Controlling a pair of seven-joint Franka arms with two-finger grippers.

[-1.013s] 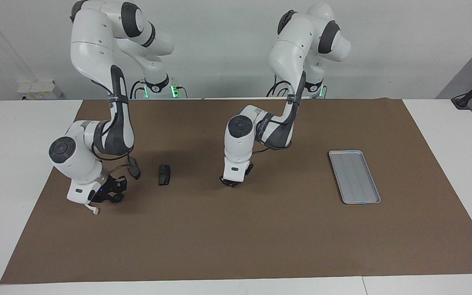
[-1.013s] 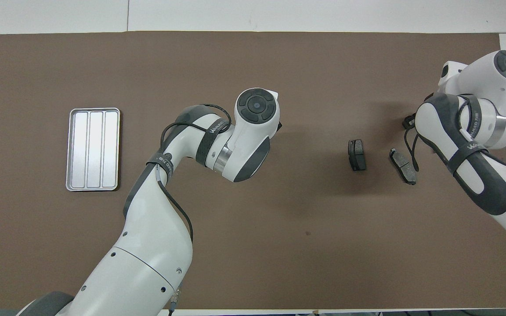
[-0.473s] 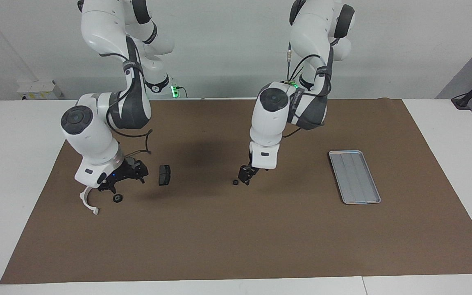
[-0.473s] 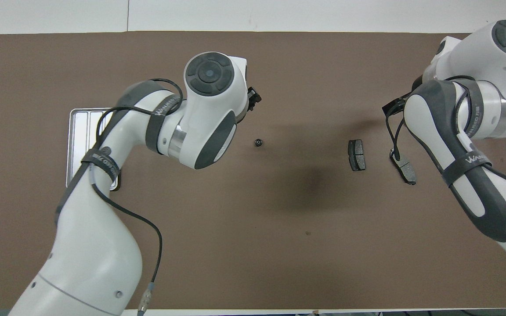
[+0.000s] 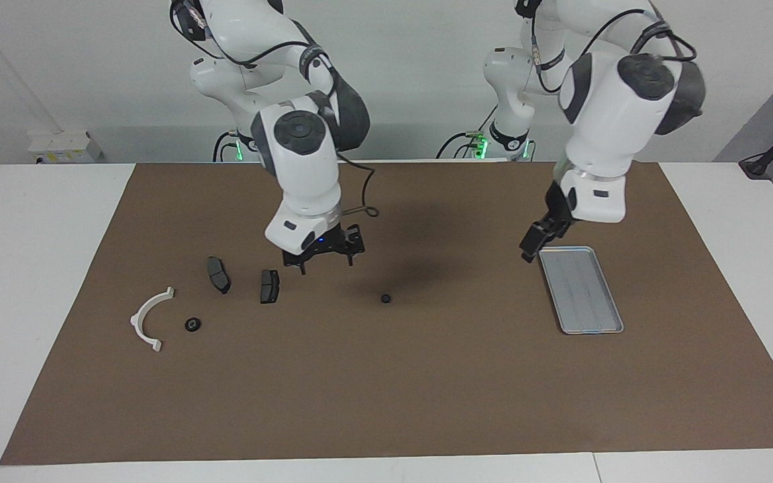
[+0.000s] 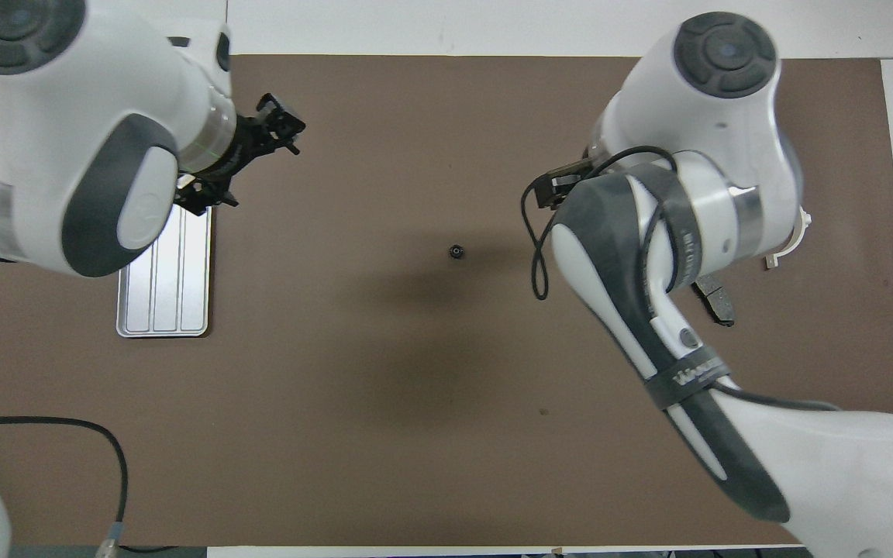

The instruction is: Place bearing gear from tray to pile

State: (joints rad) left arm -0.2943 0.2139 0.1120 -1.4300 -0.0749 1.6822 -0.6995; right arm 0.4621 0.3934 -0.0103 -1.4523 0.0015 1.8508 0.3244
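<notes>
A small black bearing gear (image 5: 385,298) lies on the brown mat mid-table; it also shows in the overhead view (image 6: 456,251). The silver tray (image 5: 588,331) is bare, toward the left arm's end (image 6: 161,333). The pile lies toward the right arm's end: a white half-ring bracket (image 5: 148,319), two dark brake pads (image 5: 218,274) (image 5: 269,286) and a second small black gear (image 5: 192,325). My left gripper (image 5: 535,243) hangs open and empty over the tray's end farther from the robots. My right gripper (image 5: 325,260) is open and empty, raised over the mat between the pads and the mid-table gear.
The brown mat (image 5: 427,389) covers most of the white table. In the overhead view the right arm hides most of the pile; only part of one pad (image 6: 716,302) and of the bracket (image 6: 791,244) show.
Both arms rose. The left gripper left the mid-table gear and moved over the tray's end. The right gripper moved from the pile toward the middle, uncovering the bracket.
</notes>
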